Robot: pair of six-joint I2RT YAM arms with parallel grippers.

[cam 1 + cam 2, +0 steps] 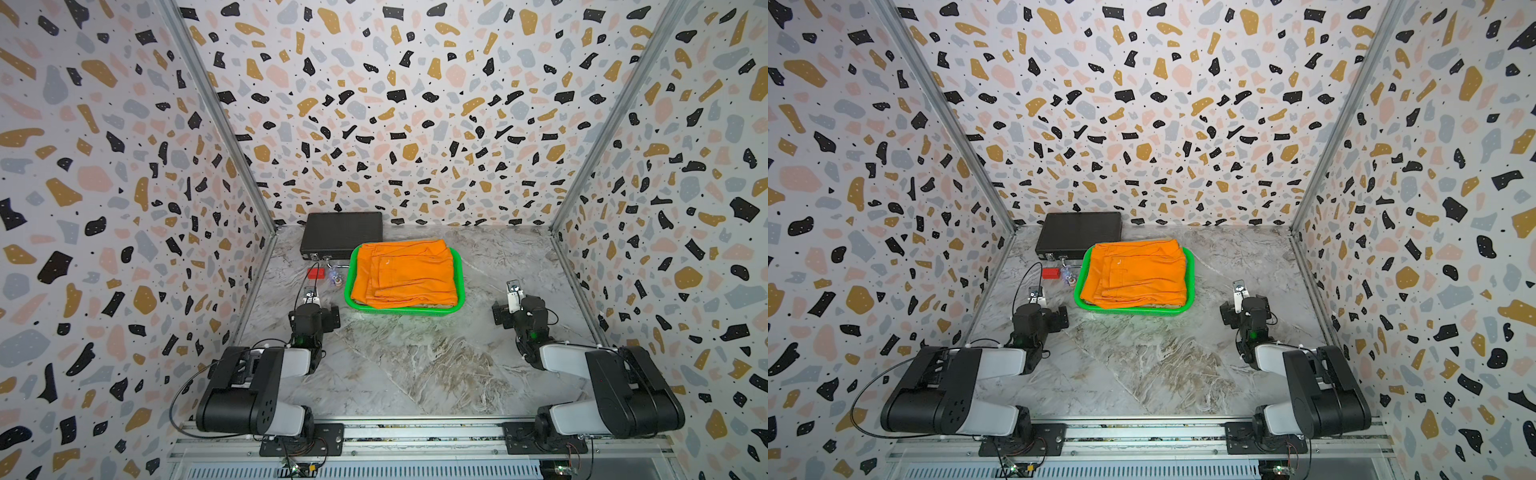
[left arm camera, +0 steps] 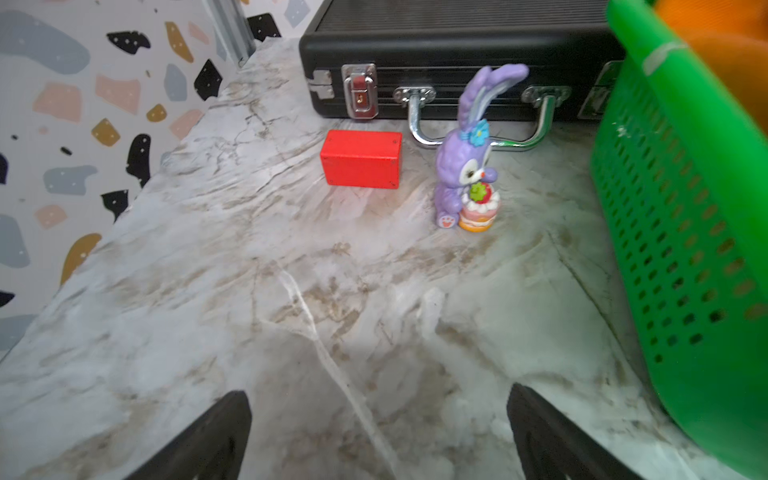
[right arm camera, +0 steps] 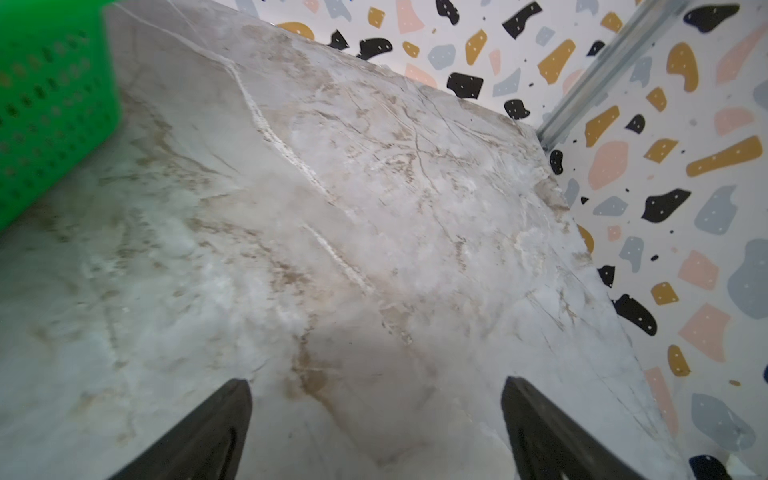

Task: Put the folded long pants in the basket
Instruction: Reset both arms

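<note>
Orange pants (image 1: 405, 272) in green perforated basket (image 1: 399, 310) — marble-veined grey table (image 1: 415, 365), black case (image 1: 340, 232), red box (image 2: 360, 160), lilac rabbit (image 2: 461, 166), terrazzo-speckled walls (image 1: 374, 104).

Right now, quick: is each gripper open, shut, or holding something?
Left gripper: jaws open, holding nothing.
Right gripper: jaws open, holding nothing.

red box (image 2: 360, 159), purple rabbit figurine (image 2: 469, 166) before black case (image 2: 457, 45), green basket (image 2: 681, 216) beside, marble tabletop (image 2: 208, 291)
</note>
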